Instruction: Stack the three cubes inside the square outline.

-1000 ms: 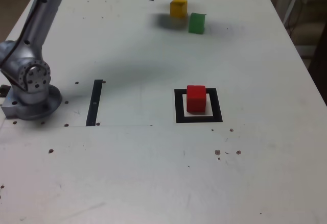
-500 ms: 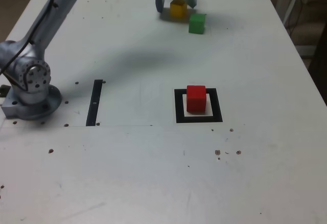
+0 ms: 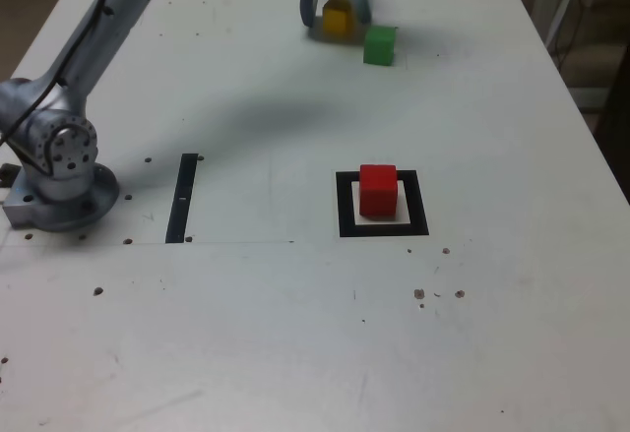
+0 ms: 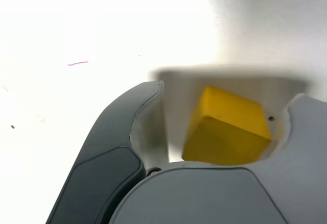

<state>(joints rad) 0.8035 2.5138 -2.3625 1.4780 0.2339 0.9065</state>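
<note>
The yellow cube (image 3: 337,19) rests on the table at the far side, between the fingers of my gripper (image 3: 338,21), which straddles it from above. In the wrist view the yellow cube (image 4: 227,132) lies against one jaw, while a narrow gap separates it from the dark finger (image 4: 112,147) on the other side, so the gripper is open around it. Just to the exterior view's right of the gripper stands the green cube (image 3: 379,44), apart from it. The red cube (image 3: 378,189) stands inside the square outline (image 3: 345,206), nearer the middle of the table.
A thin black strip (image 3: 182,198) lies flat at the exterior view's left of the outline. The arm's base (image 3: 59,171) is mounted at the left edge. Small dark specks and holes dot the white tabletop.
The gripper came down from above the yellow cube to straddle it, and its fingers have drawn closer together around the cube. The yellow cube has shifted slightly to the exterior view's left; the other cubes have not moved.
</note>
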